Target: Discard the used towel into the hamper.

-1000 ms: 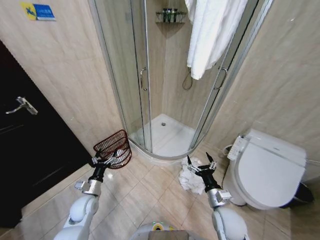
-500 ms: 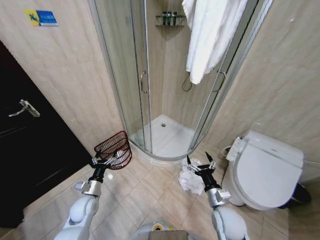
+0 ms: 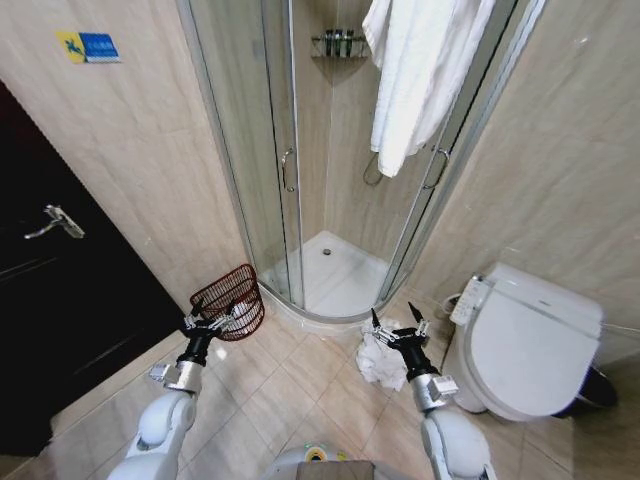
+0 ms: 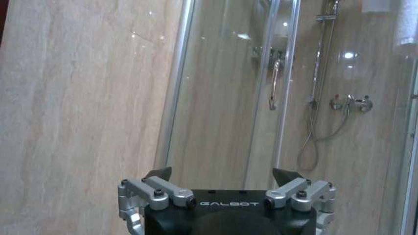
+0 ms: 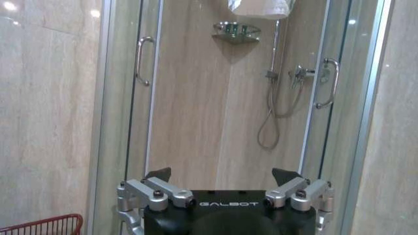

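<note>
The used towel lies crumpled and white on the tiled floor between the shower tray and the toilet. My right gripper is held open well above the floor, fingers spread with nothing between them. The hamper, a reddish-brown wire basket, stands on the floor against the wall left of the shower door. Its rim also shows in the right wrist view. My left gripper is raised open right in front of the hamper, and its fingers are empty.
A curved glass shower enclosure fills the corner ahead, with a white robe hanging over its top. A white toilet stands at the right, and a dark door at the left. Bare floor tiles lie between hamper and towel.
The whole head view has shifted slightly, so the camera has moved. Both grippers keep the same open pose, and the towel and hamper stay where they were.
</note>
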